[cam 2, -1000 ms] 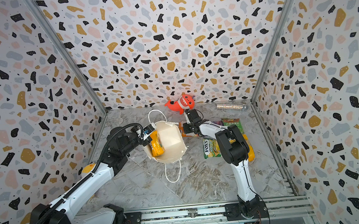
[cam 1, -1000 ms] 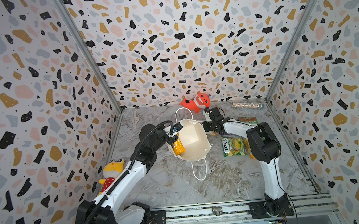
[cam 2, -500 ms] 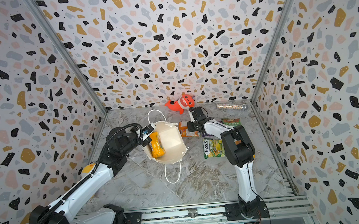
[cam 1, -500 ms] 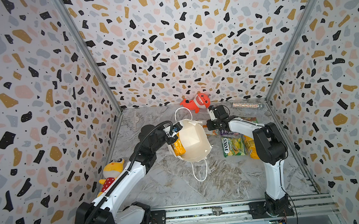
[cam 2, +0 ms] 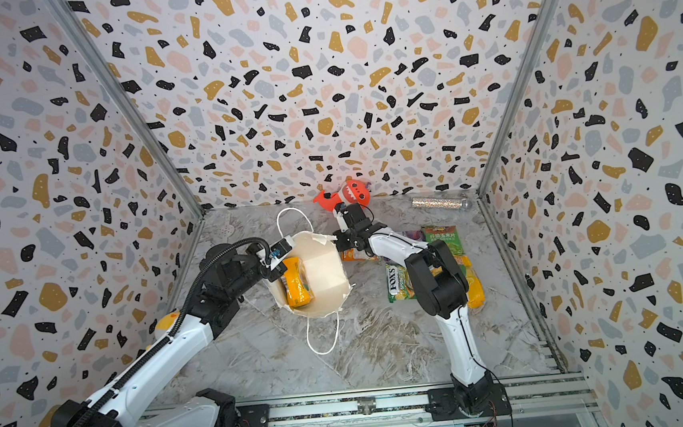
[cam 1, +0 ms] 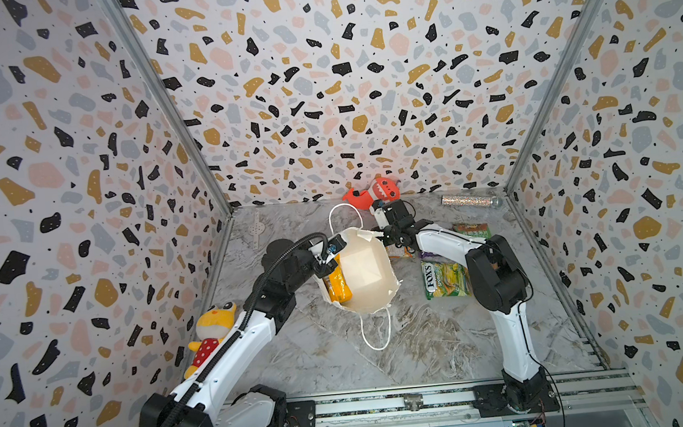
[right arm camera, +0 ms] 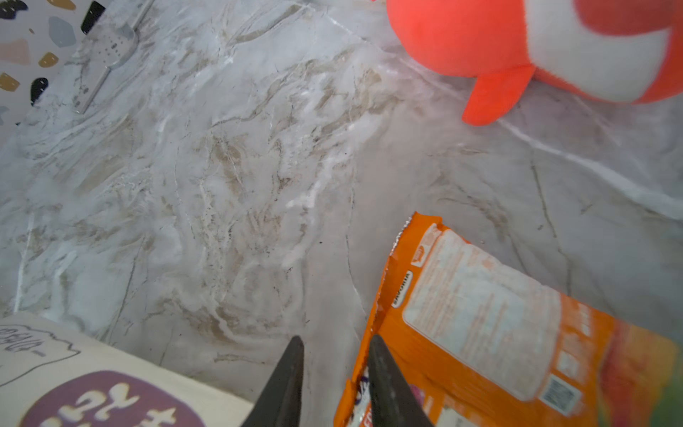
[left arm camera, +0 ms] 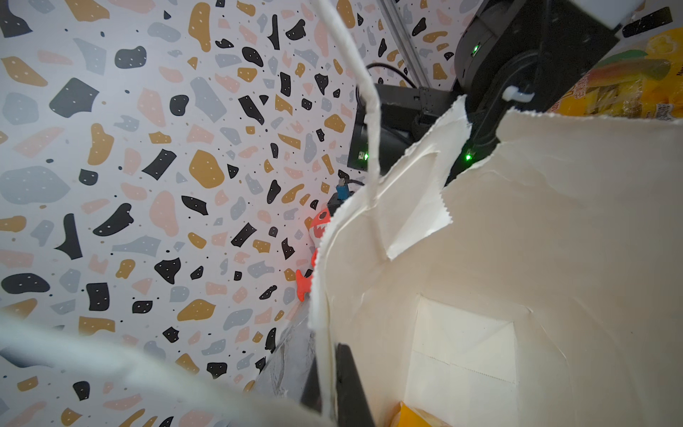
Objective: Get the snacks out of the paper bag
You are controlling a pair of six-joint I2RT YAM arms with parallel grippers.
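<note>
The white paper bag point(cam 1: 367, 273) point(cam 2: 321, 274) point(left arm camera: 517, 258) stands tilted with its mouth up, and my left gripper point(cam 1: 326, 263) point(cam 2: 277, 265) point(left arm camera: 327, 369) is shut on its rim. One orange-yellow snack point(cam 1: 337, 285) point(cam 2: 297, 287) leans inside it. My right gripper point(cam 1: 390, 240) point(cam 2: 344, 243) point(right arm camera: 336, 342) is open just beyond the bag's far rim, with bare table between its fingers. An orange snack point(right arm camera: 480, 314) point(cam 2: 353, 256) lies flat against one finger. The FOX'S packet point(cam 1: 445, 279) point(cam 2: 397, 283), a green packet point(cam 1: 472, 231) point(cam 2: 441, 238) and a second orange-yellow packet point(cam 2: 475, 287) lie on the table to the right.
A red-orange shark plush point(cam 1: 375, 193) point(cam 2: 346, 193) point(right arm camera: 517, 48) sits at the back wall just behind my right gripper. A glittery silver tube point(cam 1: 470, 201) point(cam 2: 441, 203) lies back right. A yellow plush point(cam 1: 211, 325) leans by the left wall. A flat perforated metal piece point(cam 1: 257, 229) lies back left.
My right gripper's jaws have parted a little and its wrist has shifted slightly by the bag's far rim. The left gripper and the bag have shifted slightly.
</note>
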